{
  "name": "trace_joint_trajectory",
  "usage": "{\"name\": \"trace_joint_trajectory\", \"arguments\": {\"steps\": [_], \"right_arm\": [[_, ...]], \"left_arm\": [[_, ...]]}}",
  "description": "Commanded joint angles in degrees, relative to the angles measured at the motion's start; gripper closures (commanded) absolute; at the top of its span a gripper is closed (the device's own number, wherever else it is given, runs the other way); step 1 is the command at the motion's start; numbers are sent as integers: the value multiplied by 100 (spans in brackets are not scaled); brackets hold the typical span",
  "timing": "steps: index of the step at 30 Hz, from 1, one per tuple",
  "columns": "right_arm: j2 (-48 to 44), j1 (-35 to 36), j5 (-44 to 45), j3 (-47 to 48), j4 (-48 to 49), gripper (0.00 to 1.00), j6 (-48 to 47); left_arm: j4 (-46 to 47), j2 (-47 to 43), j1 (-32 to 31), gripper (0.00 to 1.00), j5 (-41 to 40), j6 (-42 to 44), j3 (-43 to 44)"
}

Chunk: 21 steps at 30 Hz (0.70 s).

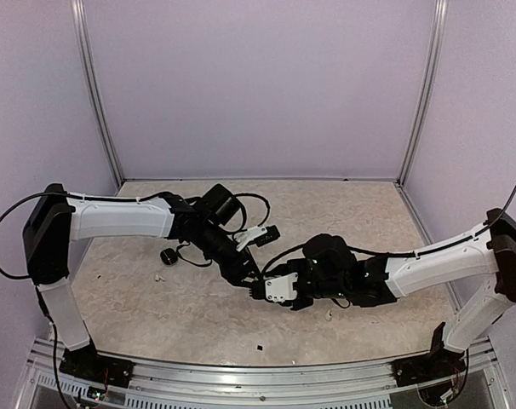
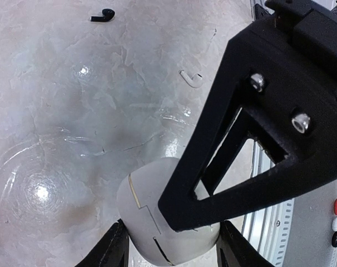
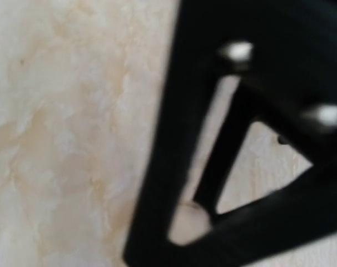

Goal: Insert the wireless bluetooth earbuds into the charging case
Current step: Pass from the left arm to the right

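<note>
Two loose buds on the desk (image 2: 57,111): black earbud (image 2: 102,15), white earbud (image 2: 192,78). My left pincer (image 2: 171,247) clamps the charging case (image 2: 152,206); right pincer (image 1: 260,291) crowds it, partly open and closing.

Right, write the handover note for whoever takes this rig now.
Left gripper: shut on the charging case.
Right gripper: one finger against the case; partly open and closing.
Earbuds: a black earbud and a white earbud lie loose on the table.
Done: case in grip.
Left: both visible buds to go in; the case's inside is hidden.
</note>
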Motion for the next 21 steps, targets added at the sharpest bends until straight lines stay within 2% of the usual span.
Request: {"name": "trace_joint_trajectory", "arguments": {"steps": [1,5,10,13,16,17,21], "right_arm": [[131,116,274,141,-146,59,-252],[119,120,392,119,-28,69,-278],[-100,125,330,-2,239,79,-45],[-256,80,253,-122,478,82,158],[-446,-34,137,-231,658,84,477],[-543,-89,75,-281,742,84,592],[-949,-354,-476,-434,1091,85,1200]], "left_arm": [[-45,87,-46,58,126,-42,188],[-54,97,-55,57,87,-36,179],[70,-11,-71,48,-72,54,116],[375,-293,-73,34,-243,48,-38],[839,-751,-20,5,-407,-32,-323],[1039,-894,14,2,-441,-76,-445],[2081,-1741,110,1,-750,-300,-1059]]}}
